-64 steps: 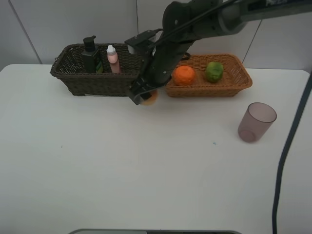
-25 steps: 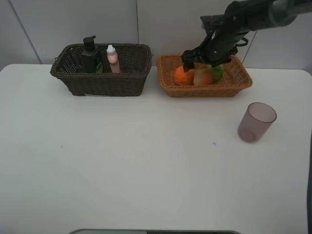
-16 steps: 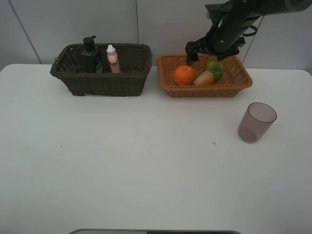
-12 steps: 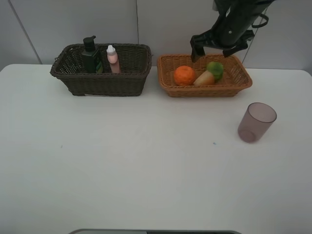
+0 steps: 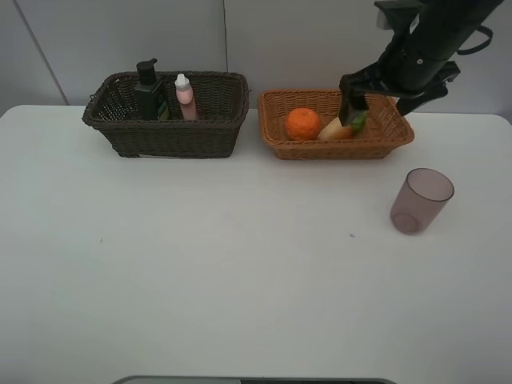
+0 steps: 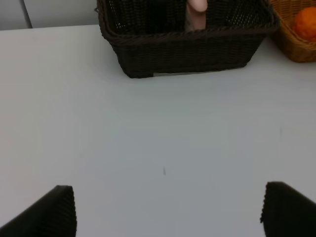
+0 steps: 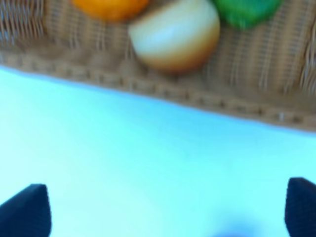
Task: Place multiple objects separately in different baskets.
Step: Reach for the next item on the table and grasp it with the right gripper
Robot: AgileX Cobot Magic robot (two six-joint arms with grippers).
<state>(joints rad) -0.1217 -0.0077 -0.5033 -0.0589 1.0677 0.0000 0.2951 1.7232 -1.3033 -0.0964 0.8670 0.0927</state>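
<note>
The dark brown basket (image 5: 164, 132) (image 6: 187, 49) holds the dark green pump bottle (image 5: 148, 90) and the pink white-capped bottle (image 5: 185, 96) (image 6: 197, 10). In the light tan basket (image 5: 392, 132) (image 7: 197, 94) lie the orange (image 5: 302, 123) (image 7: 111, 5), the red-yellow peach-like fruit (image 5: 330, 130) (image 7: 175, 34) and the green citrus fruit (image 5: 361, 122) (image 7: 244, 10), which my right arm partly hides. My right gripper (image 5: 380, 104) (image 7: 165, 210) hangs open and empty above the table just in front of that basket's right half. The purple cup (image 5: 422, 200) stands upright on the table. My left gripper (image 6: 170, 212) is open over bare table in front of the dark basket.
The white table (image 5: 240, 264) runs wide in front of both baskets. A pale wall stands right behind them. The tan basket's corner (image 6: 296, 49) with the orange (image 6: 307, 22) shows at the edge of the left wrist view.
My right gripper carried the peach-like fruit from beside the dark basket to the tan basket, let it go there, then lifted and shifted right. The left gripper stayed still.
</note>
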